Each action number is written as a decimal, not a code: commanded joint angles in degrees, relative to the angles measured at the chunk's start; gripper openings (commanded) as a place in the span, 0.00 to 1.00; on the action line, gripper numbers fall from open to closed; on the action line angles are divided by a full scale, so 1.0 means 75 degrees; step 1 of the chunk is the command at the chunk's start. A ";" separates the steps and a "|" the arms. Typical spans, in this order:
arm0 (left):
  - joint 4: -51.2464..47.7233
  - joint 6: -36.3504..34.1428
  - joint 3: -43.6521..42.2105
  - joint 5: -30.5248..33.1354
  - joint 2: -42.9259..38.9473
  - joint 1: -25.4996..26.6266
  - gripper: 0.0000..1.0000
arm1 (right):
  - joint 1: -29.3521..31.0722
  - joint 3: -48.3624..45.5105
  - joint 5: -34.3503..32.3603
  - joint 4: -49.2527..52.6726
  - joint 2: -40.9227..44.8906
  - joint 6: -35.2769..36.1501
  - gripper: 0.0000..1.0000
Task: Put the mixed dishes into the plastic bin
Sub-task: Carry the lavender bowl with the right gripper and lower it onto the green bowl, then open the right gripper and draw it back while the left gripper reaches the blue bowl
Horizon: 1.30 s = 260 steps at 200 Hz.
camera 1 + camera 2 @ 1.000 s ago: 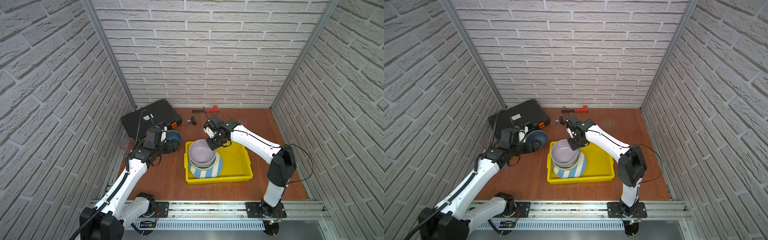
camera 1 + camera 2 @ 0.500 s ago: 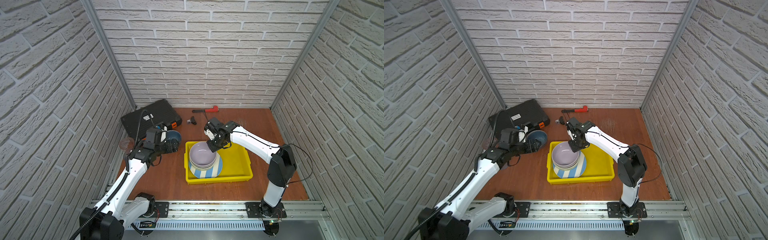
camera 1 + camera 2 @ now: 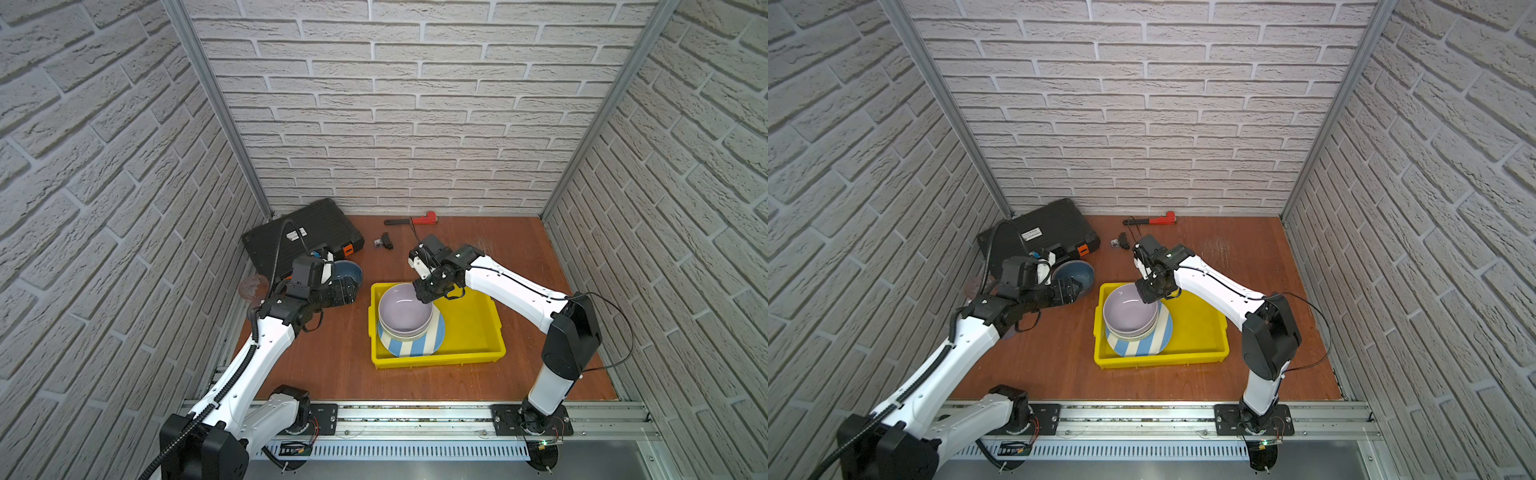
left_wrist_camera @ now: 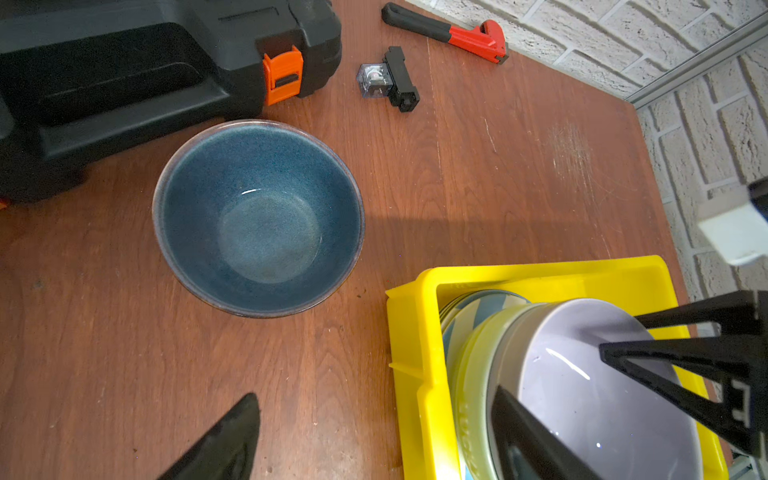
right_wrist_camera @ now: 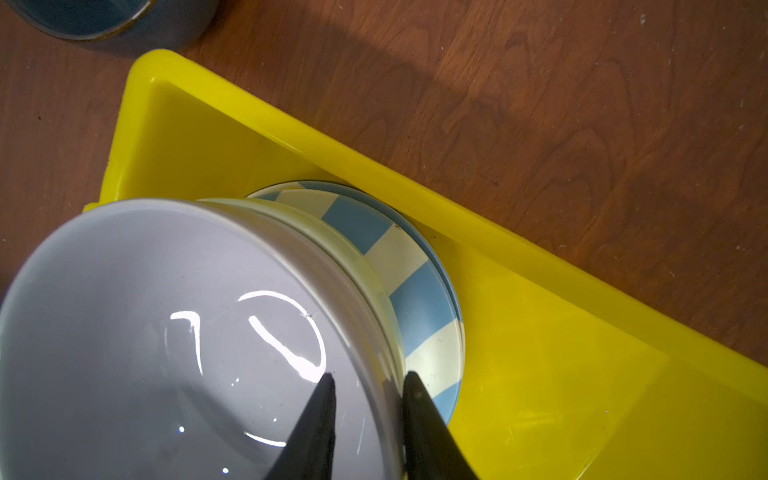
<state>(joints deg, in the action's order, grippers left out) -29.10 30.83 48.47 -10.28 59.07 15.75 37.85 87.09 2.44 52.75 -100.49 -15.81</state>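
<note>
Right claw (image 5: 370,374) slightly apart, astride rim of lavender bowl (image 5: 166,332); it tops the stack at left end of bin (image 3: 469,328), whose right half is open floor; left claw (image 4: 376,395) wide apart beside blue bowl (image 4: 257,216).

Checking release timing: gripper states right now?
Left gripper: open, holding nothing.
Right gripper: open, jaws astride the lavender bowl rim, not clamping it.

**Four views, one cell**

In both top views we look steeply down from high above the front rail (image 3: 415,415) onto the whole tabletop (image 3: 332,365). Our wrist views sit close above it; all four share the yellow bin (image 4: 411,332) and lavender bowl (image 5: 124,332).
</note>
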 commanded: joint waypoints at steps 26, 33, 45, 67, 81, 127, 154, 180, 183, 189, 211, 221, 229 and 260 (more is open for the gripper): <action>0.0247 0.0083 -0.0059 0.0059 0.0138 -0.0073 0.86 | 0.0075 -0.0319 -0.0154 -0.0313 0.0714 -0.0200 0.30; 0.0259 0.0091 -0.0062 0.0041 0.0162 -0.0071 0.86 | 0.0079 -0.0338 -0.0171 -0.0287 0.0752 -0.0228 0.30; 0.0281 0.0117 -0.0061 0.0018 0.0187 -0.0072 0.86 | 0.0075 -0.0378 -0.0184 -0.0249 0.0806 -0.0264 0.29; 0.0294 0.0132 -0.0052 0.0000 0.0210 -0.0078 0.86 | 0.0072 -0.0455 -0.0161 -0.0166 0.0876 -0.0361 0.29; 0.0232 0.0077 0.0001 0.0033 0.0209 -0.0075 0.86 | 0.0086 -0.0506 -0.0161 -0.0092 0.0928 -0.0463 0.29; -0.0057 0.0026 0.0213 -0.0066 0.0327 -0.0444 0.86 | 0.0144 -0.0752 -0.0463 0.0184 0.1312 -0.0875 0.29; -0.0034 0.0014 0.0224 -0.0128 0.0327 -0.0518 0.86 | 0.0157 -0.0975 -0.0432 0.0128 0.1431 -0.1008 0.23; -0.0068 -0.0008 0.0282 -0.0152 0.0351 -0.0523 0.86 | 0.0179 -0.1132 -0.0386 0.0018 0.1433 -0.1067 0.17; -0.0079 -0.0015 0.0293 -0.0152 0.0360 -0.0529 0.86 | 0.0180 -0.1154 -0.0384 0.0002 0.1439 -0.1076 0.17; -0.0100 -0.0020 0.0310 -0.0135 0.0356 -0.0541 0.86 | 0.0181 -0.1190 -0.0384 -0.0030 0.1434 -0.1089 0.17; -0.0149 -0.0032 0.0365 -0.0126 0.0351 -0.0577 0.86 | 0.0181 -0.1276 -0.0348 -0.0145 0.1437 -0.1114 0.16; -0.0162 -0.0032 0.0386 -0.0135 0.0345 -0.0582 0.86 | 0.0181 -0.1282 -0.0337 -0.0155 0.1431 -0.1111 0.16; -0.0174 -0.0027 0.0396 -0.0129 0.0336 -0.0594 0.86 | 0.0181 -0.1277 -0.0337 -0.0155 0.1444 -0.1120 0.17; -0.0174 -0.0044 0.0366 -0.0105 0.0380 -0.0621 0.86 | 0.0178 -0.1201 -0.0392 -0.0137 0.1628 -0.1093 0.20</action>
<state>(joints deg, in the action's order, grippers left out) -30.28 31.51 49.67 -10.92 61.58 11.73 38.89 78.15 0.19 51.83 -91.05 -23.64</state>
